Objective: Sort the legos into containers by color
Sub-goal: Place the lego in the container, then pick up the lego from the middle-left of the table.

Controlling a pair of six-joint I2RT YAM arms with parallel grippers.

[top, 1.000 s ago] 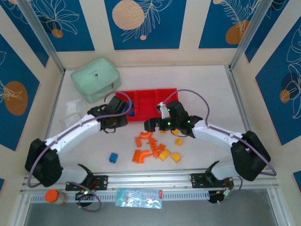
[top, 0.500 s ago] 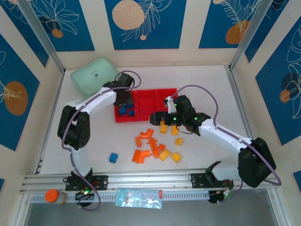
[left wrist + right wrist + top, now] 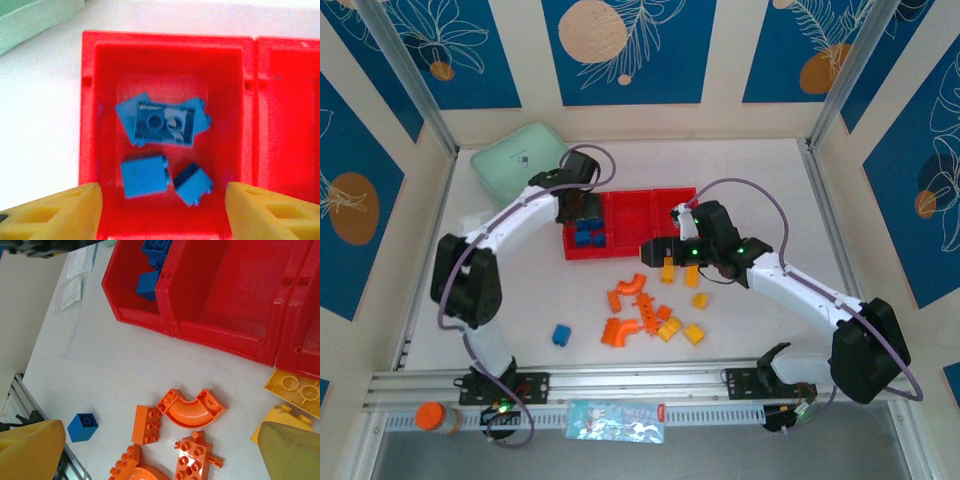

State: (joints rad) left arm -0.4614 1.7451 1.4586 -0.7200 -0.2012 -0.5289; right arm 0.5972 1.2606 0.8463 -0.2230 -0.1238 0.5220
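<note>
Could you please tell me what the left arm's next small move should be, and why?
Probably lift the left gripper clear of the left compartment and swing it toward the lone blue block on the table. Its jaws stand apart with nothing between them, blue blocks already lie in that compartment, and that block is the one blue piece outside it.

A low red plastic tray of three joined compartments (image 3: 632,222) sits in the middle of the white worktop (image 3: 770,180). Several small blue plastic blocks (image 3: 162,122) lie in its left compartment. A mint-green rounded zip case (image 3: 515,160) lies behind and left of the tray. In front of the tray, orange curved plastic pieces (image 3: 618,330) cluster together. Yellow plastic blocks (image 3: 693,333) lie just right of them, and a lone blue square block (image 3: 561,334) sits apart to their left.
</note>
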